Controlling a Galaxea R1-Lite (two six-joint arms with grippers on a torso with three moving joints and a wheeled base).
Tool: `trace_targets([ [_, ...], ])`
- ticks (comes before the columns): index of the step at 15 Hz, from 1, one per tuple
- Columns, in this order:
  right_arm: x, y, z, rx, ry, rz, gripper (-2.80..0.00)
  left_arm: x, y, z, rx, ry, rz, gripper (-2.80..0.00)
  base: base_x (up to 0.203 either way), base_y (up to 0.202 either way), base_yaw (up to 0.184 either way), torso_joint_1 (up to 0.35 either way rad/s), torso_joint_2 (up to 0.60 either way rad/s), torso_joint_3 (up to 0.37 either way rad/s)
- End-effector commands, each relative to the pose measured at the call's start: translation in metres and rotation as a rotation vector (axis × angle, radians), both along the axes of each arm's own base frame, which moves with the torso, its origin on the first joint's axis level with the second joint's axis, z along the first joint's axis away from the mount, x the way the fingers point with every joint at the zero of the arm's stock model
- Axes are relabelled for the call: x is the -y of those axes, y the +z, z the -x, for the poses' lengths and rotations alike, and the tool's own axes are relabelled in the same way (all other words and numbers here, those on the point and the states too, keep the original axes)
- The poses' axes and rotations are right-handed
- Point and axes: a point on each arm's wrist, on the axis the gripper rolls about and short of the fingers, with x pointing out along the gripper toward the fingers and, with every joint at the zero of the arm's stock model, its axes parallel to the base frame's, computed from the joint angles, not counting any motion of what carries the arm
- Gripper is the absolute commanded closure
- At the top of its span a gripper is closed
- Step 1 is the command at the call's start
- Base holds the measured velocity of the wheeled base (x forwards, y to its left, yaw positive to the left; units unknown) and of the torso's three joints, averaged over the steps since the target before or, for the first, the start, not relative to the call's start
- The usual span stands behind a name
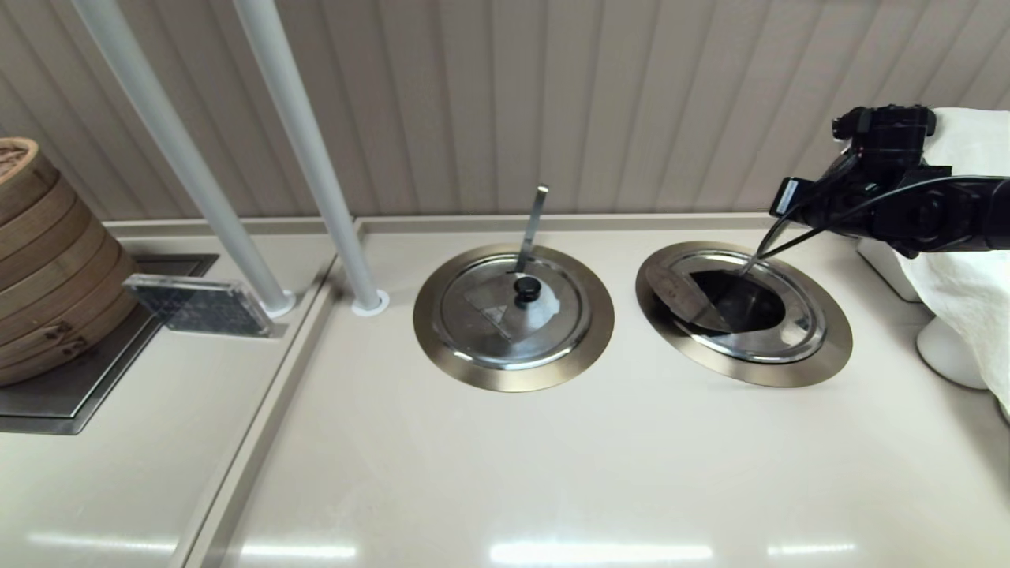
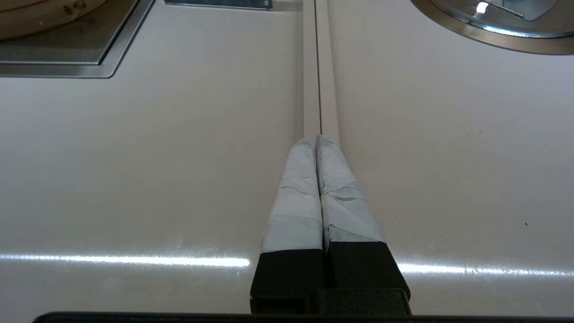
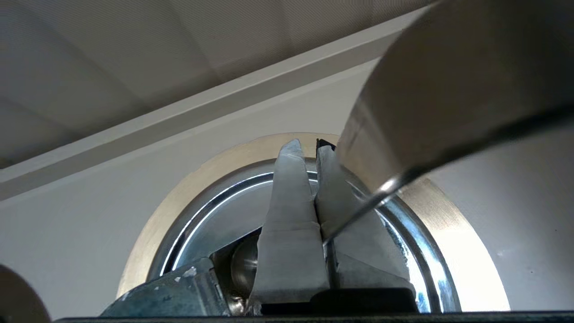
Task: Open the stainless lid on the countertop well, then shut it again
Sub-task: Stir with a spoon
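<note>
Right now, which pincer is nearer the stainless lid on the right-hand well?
Right. The right pincer is at the stainless lid, at its far rim by the open wedge. The left pincer is shut above the counter, well away.

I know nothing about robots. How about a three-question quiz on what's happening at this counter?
1. True or false: the stainless lid on the countertop well is fully closed.
2. Which arm's gripper is at that lid? A: left. B: right.
3. Fill in: the other lid has a black ___ on top.

Key: 1 false, a dark opening shows. 2 B, the right gripper; the left gripper is parked, shut, above bare counter. 3 knob.
</note>
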Motion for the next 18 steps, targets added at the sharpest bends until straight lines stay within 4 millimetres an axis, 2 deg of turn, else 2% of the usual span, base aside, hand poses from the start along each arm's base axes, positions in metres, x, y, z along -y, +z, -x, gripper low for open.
trace_targets([
  [1, -0.002, 0.020, 0.014, 0.041, 0.017, -0.004, 0.00, 0.000, 0.000, 0.000, -0.001, 0.001, 0.000, 0.00, 0.000, 0.000, 0.000, 0.000, 0.00, 0.000],
  [6, -0.008, 0.024, 0.023, 0.016, 0.033, -0.006, 0.00, 0.000, 0.000, 0.000, -0.001, 0.001, 0.000, 0.00, 0.000, 0.000, 0.000, 0.000, 0.00, 0.000],
  [11, -0.007, 0.025, 0.062, -0.044, 0.105, -0.024, 0.00, 0.000, 0.000, 0.000, -0.001, 0.001, 0.000, 0.00, 0.000, 0.000, 0.000, 0.000, 0.00, 0.000],
  [16, 0.035, 0.012, 0.062, -0.130, 0.030, 0.075, 0.00, 0.000, 0.000, 0.000, -0.001, 0.001, 0.002, 0.00, 0.000, 0.000, 0.000, 0.000, 0.00, 0.000],
  [18, 0.042, 0.006, 0.057, -0.141, 0.014, 0.091, 0.00, 0.000, 0.000, 0.000, -0.001, 0.001, 0.000, 0.00, 0.000, 0.000, 0.000, 0.000, 0.00, 0.000],
])
